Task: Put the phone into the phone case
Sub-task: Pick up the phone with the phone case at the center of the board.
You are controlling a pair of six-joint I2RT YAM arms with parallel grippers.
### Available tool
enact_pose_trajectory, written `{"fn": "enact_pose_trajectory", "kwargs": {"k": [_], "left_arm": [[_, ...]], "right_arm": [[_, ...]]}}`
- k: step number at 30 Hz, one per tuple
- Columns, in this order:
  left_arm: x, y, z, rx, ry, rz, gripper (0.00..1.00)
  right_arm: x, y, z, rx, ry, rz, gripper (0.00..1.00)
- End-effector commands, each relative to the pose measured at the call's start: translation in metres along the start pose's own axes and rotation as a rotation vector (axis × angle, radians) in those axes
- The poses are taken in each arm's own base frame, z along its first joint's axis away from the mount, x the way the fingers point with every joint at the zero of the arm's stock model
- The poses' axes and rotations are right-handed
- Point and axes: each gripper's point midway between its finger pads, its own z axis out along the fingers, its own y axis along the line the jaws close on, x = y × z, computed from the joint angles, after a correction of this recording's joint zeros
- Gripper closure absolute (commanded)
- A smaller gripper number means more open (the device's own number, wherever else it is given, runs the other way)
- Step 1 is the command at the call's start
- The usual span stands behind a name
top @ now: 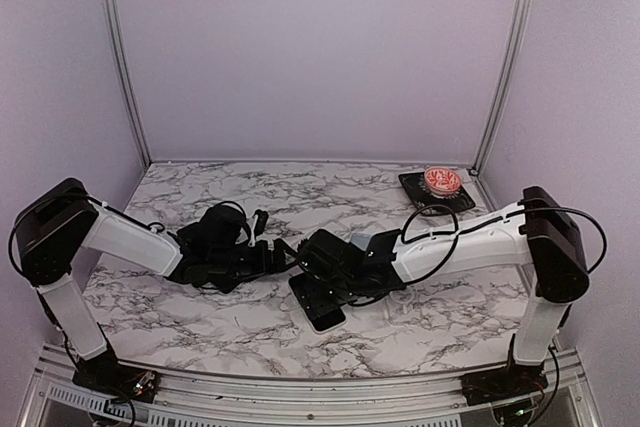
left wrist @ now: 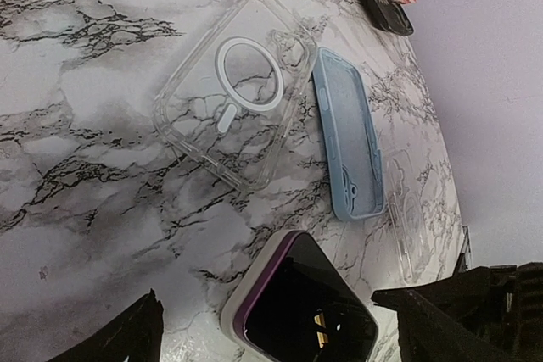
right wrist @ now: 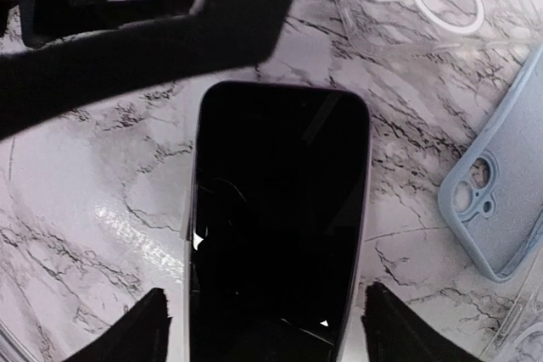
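The left gripper (left wrist: 263, 315) has its jaws wide open and holds nothing. Close by, the phone (right wrist: 276, 218) lies flat on the marble table (top: 200, 317), dark screen up, outside the cases. The right gripper (right wrist: 267, 332) has its jaws apart, one on each side of the phone. Next come a clear case (left wrist: 233, 95) and a blue case (left wrist: 348, 146), side by side. Far right, a black tray (top: 458, 201) holds a pink thing (top: 441, 180), too small to read.

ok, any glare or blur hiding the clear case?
Left wrist: clear case sharp, edges faint, white ring plain; small glints on phone. Right wrist: case cropped at top right, black shape top left blurred. Top external: case not made out.
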Motion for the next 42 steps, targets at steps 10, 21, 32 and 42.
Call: {"fn": "enact_pose_trajectory", "kwargs": {"k": [10,21,32,42], "left_arm": [[0.007,0.007,-0.005,-0.017,-0.013,0.029,0.03],[0.006,0.005,-0.007,-0.016,-0.019,0.054,0.03],[0.004,0.004,-0.007,-0.016,-0.026,0.063,0.03],[0.002,0.001,-0.008,-0.012,-0.031,0.077,0.03]], "right_arm": [[0.002,0.001,-0.008,-0.056,0.307,-0.037,0.01],[0.027,-0.010,0.020,0.014,0.441,-0.095,0.01],[0.036,0.009,0.035,-0.042,0.485,-0.109,0.07],[0.050,0.021,0.037,-0.045,0.532,-0.129,0.05]]}}
